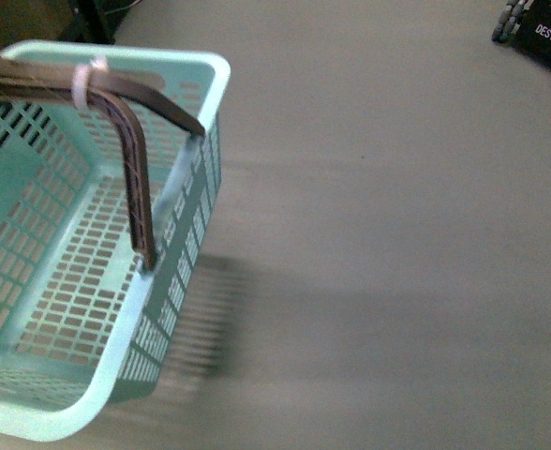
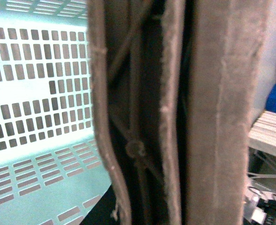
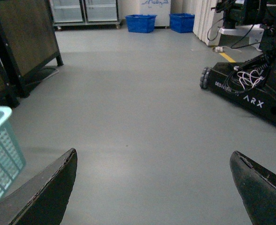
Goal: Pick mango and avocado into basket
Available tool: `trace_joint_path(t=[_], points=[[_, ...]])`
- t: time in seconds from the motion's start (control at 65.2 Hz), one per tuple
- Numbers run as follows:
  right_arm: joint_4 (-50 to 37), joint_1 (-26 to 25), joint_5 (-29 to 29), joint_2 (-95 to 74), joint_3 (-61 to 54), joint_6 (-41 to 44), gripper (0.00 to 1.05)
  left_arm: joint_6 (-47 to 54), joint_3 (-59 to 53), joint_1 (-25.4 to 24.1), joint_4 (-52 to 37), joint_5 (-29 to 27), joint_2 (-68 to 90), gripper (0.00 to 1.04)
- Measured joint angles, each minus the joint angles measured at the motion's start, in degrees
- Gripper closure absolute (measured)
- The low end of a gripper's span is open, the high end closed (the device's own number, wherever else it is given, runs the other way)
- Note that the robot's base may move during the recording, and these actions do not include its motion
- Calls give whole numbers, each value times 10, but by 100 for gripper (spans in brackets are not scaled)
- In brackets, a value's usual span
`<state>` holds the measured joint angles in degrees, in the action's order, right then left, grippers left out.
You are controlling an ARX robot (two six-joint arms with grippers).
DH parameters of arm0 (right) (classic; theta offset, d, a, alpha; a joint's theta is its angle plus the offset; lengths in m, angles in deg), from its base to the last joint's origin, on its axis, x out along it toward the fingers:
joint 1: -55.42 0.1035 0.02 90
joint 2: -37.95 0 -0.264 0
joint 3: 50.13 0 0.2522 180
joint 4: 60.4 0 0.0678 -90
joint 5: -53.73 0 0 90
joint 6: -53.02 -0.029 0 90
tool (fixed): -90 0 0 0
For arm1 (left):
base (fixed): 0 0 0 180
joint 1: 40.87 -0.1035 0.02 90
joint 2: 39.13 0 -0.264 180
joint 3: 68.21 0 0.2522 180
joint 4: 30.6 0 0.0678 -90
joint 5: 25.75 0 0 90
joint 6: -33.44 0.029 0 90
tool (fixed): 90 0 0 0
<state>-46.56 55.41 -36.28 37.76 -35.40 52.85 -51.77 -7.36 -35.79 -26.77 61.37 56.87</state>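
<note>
The turquoise basket [image 1: 212,75] hangs tilted over the grey floor at the left of the front view, with nothing showing on its slotted floor. Its brown handles [image 1: 133,159] are bound by a white tie [image 1: 86,82]. In the left wrist view the handles [image 2: 222,117] fill the picture, with the basket's slotted wall [image 2: 34,93] behind them. My left gripper is shut on the handles, and its fingers are hidden by them. My right gripper [image 3: 153,159] is open over bare floor, with a corner of the basket [image 3: 2,140] off to one side. The mango and the avocado are out of view.
A black wheeled robot base [image 3: 250,93] stands on the floor, and its corner shows at the far right of the front view [image 1: 538,28]. Two blue crates [image 3: 141,22] sit by the back wall. A dark cabinet [image 3: 20,42] stands on the other side.
</note>
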Motion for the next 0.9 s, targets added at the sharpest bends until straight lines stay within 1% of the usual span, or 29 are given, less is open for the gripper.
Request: trace_joint_path(t=[0.291,0.337,0.598,0.69,0.905], points=[[0,0,0,0,0,0,9,-35,-4,3,144,-3,-247,90],[0,0,0,0,0,0,9,-45,-2,5,177,-4,-288,90],[0,0,0,0,0,0,9,-52,19,3,280,-17,-403,90],[0,0,0,0,0,0,9,-43,24,0,293,-23,-424,90],[0,0,0,0,0,0,9,-35,27,-2,294,-30,-427,90]])
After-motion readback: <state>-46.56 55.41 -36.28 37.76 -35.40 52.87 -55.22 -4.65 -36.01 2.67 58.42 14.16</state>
